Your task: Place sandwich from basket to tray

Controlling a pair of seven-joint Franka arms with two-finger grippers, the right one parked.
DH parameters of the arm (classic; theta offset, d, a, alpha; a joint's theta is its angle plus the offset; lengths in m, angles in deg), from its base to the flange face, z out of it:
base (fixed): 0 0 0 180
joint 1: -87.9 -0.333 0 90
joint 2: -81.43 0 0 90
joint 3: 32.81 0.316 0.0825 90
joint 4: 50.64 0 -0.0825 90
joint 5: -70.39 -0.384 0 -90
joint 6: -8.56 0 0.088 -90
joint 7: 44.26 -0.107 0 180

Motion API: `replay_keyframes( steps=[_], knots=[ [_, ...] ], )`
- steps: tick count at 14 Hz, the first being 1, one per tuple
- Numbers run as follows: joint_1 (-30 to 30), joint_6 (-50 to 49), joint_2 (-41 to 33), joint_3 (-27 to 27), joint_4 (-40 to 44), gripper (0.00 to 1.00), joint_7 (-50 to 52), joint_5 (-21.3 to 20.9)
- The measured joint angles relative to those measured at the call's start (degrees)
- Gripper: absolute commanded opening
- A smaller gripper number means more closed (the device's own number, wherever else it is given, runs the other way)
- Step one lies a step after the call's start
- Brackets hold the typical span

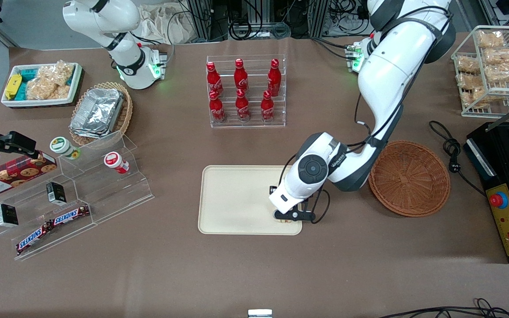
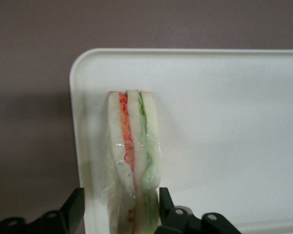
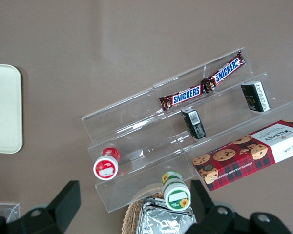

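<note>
Sandwich point(image 2: 133, 161) on the tray point(image 1: 232, 198), standing on edge near the tray corner that lies nearest the front camera on the basket's side. Clear wrap visible; pale bread, orange-red layer beside a green one. Only a sliver of it shows under the wrist in the front view. Gripper point(image 2: 118, 209) low over that same tray corner, fingers point(image 2: 74, 207) spread to either side of the sandwich: one finger stands clear of the wrap with a gap showing, the other sits just beside or touching it, cannot tell which. Grip reads as released, not clenched. Basket point(image 1: 409, 177) sits on the table just beside the tray, toward the working arm's end, with nothing in it. Rack of red bottles point(image 1: 242, 90) stands farther from the front camera than the tray.
</note>
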Motion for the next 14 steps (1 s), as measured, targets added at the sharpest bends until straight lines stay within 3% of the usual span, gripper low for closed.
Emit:
replay_keyframes(
  steps=[6,11,14],
  knots=[
    [-7.1,-13.0,-13.5,0.5,1.8,0.99,-0.3,0.0],
    [-16.1,-23.1,-23.7,1.1,1.7,0.99,-18.7,-0.1],
    [-21.8,-25.8,-26.6,1.2,1.6,0.99,-22.7,0.0]
  ],
)
